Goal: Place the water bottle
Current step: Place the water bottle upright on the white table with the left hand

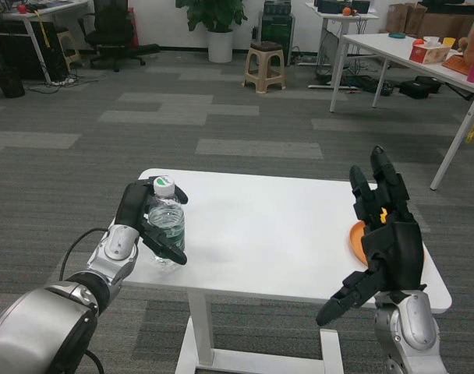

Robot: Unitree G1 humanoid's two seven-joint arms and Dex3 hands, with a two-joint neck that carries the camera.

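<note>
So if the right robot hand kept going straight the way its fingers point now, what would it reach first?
Probably nothing on the table. The right robot hand is open, fingers aimed up and away over the white table. The orange plate sits under or behind it, not ahead. Depth is unclear.

The small clear plastic water bottle with a white cap and green-printed label point(167, 220) stands upright at the lower left of the frame, on the white table's left edge, gripped in my left hand point(147, 226).
</note>
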